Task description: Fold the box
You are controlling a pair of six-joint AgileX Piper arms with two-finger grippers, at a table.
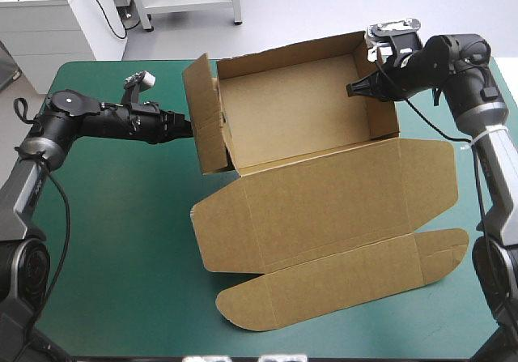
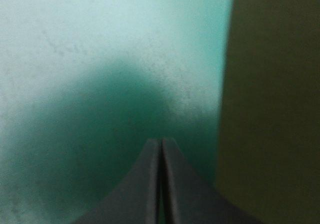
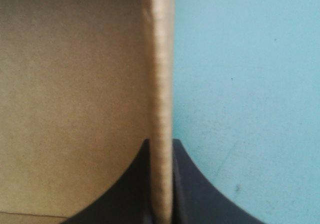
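The table's teal-green cover [image 1: 105,240] is cut off along its near edge, and the arms hide its near left corner and much of its right edge. The brown box [image 1: 299,111] stands right of the tabletop's middle, an open tray toward the far edge with walls raised. Its lid [image 1: 324,208] lies flat toward the near edge, and the rounded tuck flap [image 1: 340,285] ends close to that edge. The lid's right end comes near the right edge, so little bare cover is left there. A wide open stretch runs from the left edge to the box. The tray's left wall panel [image 1: 206,119] stands upright and hides the tip of the left gripper [image 1: 191,125], so the high view cannot show whether it touches. In the left wrist view that gripper [image 2: 160,149] has its black fingers [image 2: 140,189] pressed together in one point with nothing between them. The board [image 2: 272,108] shows just beside it as a dark blurred field, and hazy cover lies ahead. The right gripper [image 1: 354,89] sits at the tray's right wall. In its wrist view the wall's edge [image 3: 160,83] runs straight between the fingers [image 3: 137,184], which pinch it, with the inner face on one side and bare cover on the other.
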